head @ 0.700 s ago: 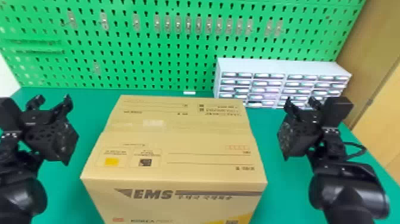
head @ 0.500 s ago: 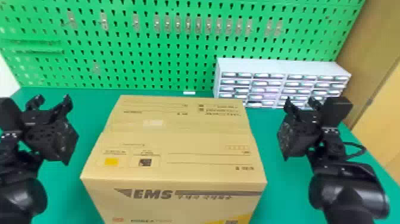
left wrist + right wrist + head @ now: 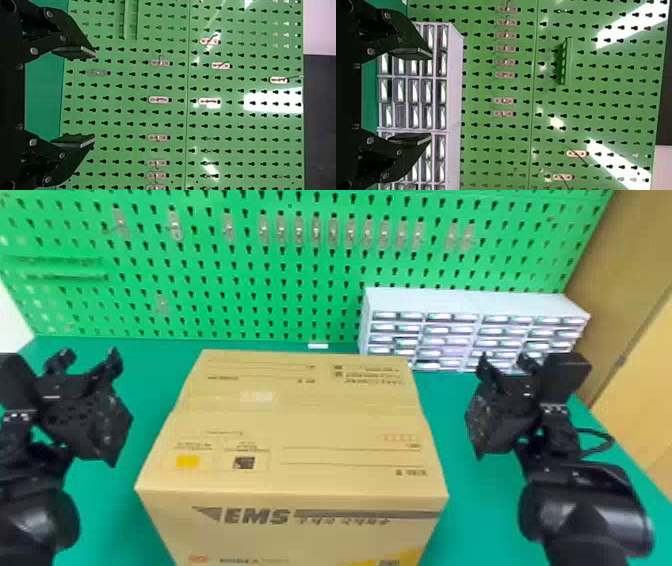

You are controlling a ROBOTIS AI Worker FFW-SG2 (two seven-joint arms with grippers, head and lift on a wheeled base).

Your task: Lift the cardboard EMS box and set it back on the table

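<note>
Between the left and right edges of the green table, reaching back toward its far edge, sits the cardboard EMS box. Its top is closed, with a strip of tape running across it from side to side (a yellow square and a dark one are printed nearby, on the half closer to the camera). The front face is upright and carries dark lettering and a yellow patch low toward its right.

Off the box's left side, toward the table's left edge, is the left gripper, well apart from the cardboard. It is released: in the left wrist view its two black fingers stand wide of each other with the pegboard beyond them. On the other side, toward the table's right edge, the right gripper is also apart from the box. It too is released, its flat fingers spread in the right wrist view, with a bank of small drawers behind.

Those drawers stand near the far right corner of the table, in front of the green pegboard that rises along the far edge. Small metal hook plates are fixed to the board, most of them in a row, and a green ledge sticks out at its left. A small white piece lies near the table's far edge, just beyond the box.
</note>
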